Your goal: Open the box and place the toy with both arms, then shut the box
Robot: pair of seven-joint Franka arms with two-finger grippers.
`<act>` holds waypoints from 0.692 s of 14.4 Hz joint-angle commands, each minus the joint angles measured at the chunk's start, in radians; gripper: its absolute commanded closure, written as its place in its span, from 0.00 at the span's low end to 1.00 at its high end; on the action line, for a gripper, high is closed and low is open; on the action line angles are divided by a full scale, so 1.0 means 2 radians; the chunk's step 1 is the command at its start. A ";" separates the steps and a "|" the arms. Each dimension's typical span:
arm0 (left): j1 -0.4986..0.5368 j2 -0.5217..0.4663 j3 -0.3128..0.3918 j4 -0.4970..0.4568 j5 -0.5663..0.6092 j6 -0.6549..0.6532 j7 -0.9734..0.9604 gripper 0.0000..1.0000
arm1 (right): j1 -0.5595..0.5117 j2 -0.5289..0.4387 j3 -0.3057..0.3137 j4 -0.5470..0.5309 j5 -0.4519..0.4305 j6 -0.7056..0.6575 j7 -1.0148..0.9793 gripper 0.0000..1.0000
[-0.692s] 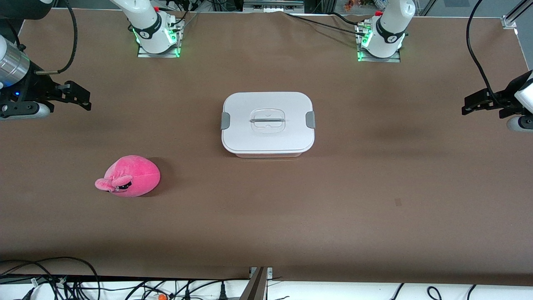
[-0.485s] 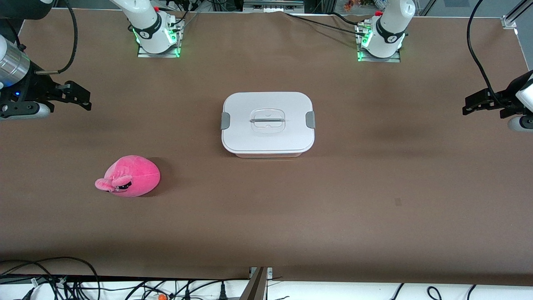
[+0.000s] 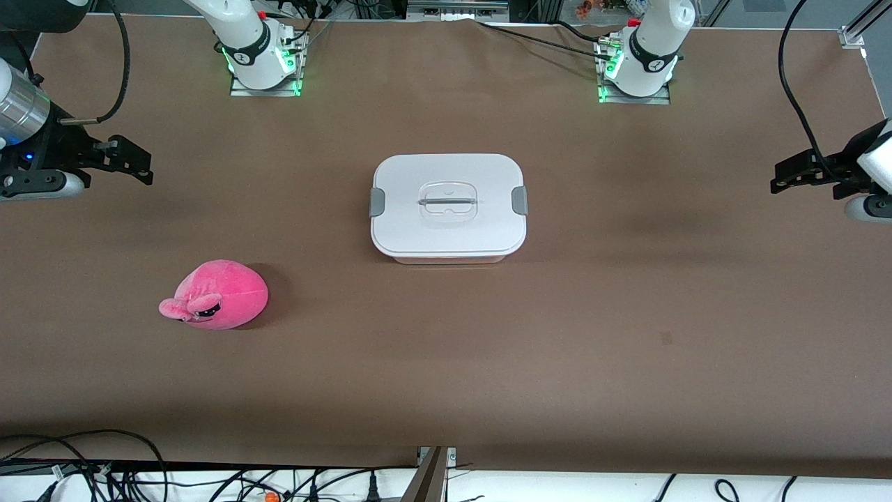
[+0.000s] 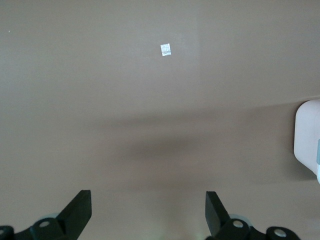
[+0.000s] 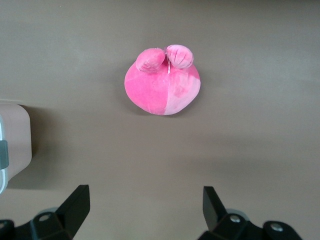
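I find no legible text, brand, number or sign in any view. The lid of the box [image 3: 448,203] is plain white and bears no lettering. The black bands on my two bases [image 3: 256,52] carry a small white mark each, too small to read. A small pale square patch [image 4: 165,49] lies on the table [image 3: 627,293] in my left wrist view; whether it carries print I cannot tell. The toy [image 3: 221,293] shows only a dark face mark.

toy [image 5: 162,90]: we see it on the table [image 5: 250,50], ears up
box [image 5: 15,142]: we glimpse one lidded corner
right gripper [image 5: 146,202]: we note fingers spread, empty
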 commanded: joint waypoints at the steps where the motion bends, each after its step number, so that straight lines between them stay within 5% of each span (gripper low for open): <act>1: -0.014 0.010 -0.004 0.012 -0.024 0.000 -0.002 0.00 | 0.000 0.003 -0.001 0.012 0.004 -0.012 -0.002 0.00; 7: -0.106 0.036 -0.029 0.019 -0.053 0.004 0.000 0.00 | 0.000 0.003 -0.002 0.012 0.004 -0.012 -0.002 0.00; 10: -0.170 0.076 -0.031 0.058 -0.052 0.003 0.000 0.00 | 0.000 0.003 -0.002 0.012 0.004 -0.012 -0.002 0.00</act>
